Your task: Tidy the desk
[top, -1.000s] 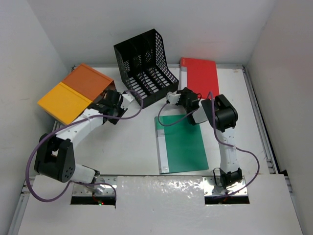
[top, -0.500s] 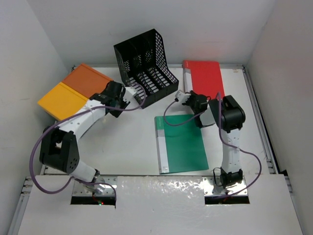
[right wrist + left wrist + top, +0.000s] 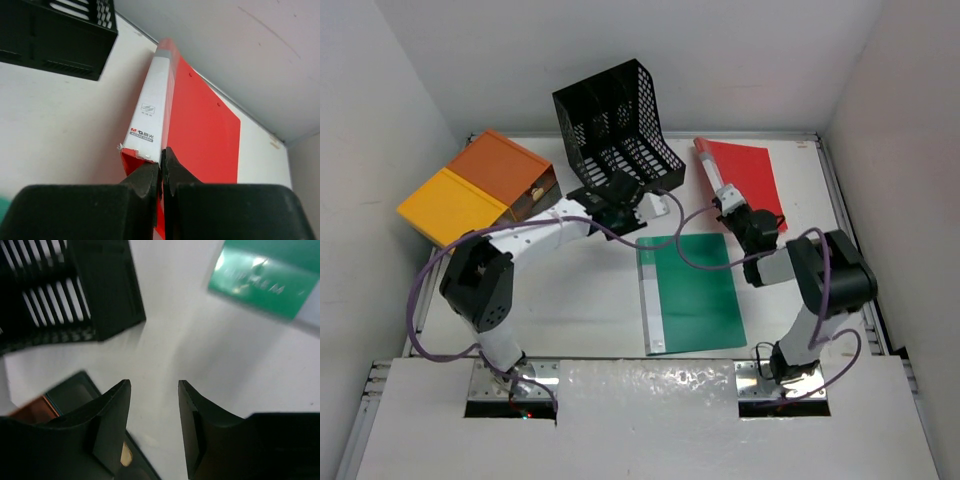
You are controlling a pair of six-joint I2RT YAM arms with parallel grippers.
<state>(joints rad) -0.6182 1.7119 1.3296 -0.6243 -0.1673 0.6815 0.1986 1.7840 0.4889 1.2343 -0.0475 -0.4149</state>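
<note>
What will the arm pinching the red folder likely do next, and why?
Probably a small further lift. The right gripper is shut on the near corner of the red folder, already raised off the desk just right of the black file rack. Raising that corner higher would let it tip the folder toward the rack's slots.

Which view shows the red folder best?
Right wrist: the red folder fills the middle of the frame, white spine clear, right gripper shut on its near edge. The top view shows it small, partly behind the arm. The left wrist view misses it.
</note>
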